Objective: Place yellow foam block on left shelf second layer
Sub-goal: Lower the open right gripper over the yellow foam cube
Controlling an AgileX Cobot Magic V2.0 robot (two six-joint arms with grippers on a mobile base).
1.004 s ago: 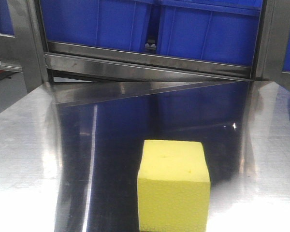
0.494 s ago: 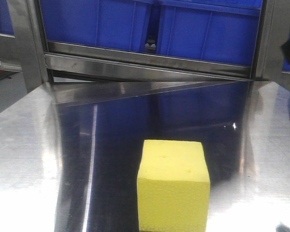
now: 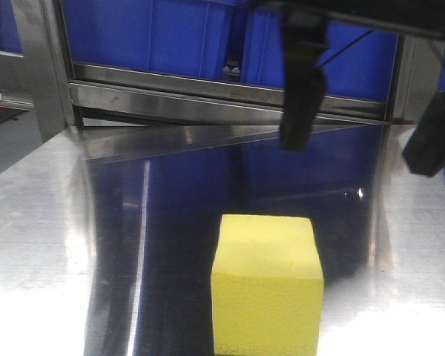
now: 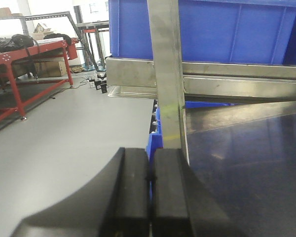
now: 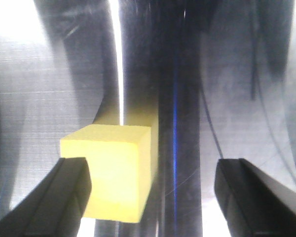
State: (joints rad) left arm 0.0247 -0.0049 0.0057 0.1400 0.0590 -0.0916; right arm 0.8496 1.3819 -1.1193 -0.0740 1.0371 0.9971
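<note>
The yellow foam block (image 3: 267,285) sits on the shiny metal table (image 3: 44,245), low in the middle of the front view. Nothing is touching it.

It looks light and squishy, with a rough skin, so it should not slip. A hard squeeze would likely dent it. The best place to hold it is probably on two flat sides that face away from each other, about halfway up, with a soft pinch.

The right gripper (image 3: 367,122) hangs at the top right of the front view, fingers pointing down and spread wide, holding nothing. In the right wrist view the block sits over toward the left finger, not in the middle of the gap.

The left gripper (image 4: 148,190) has its fingers pressed tight together with nothing between them. It points at a shelf post (image 4: 167,74) and the blue bins (image 4: 227,29).
</note>
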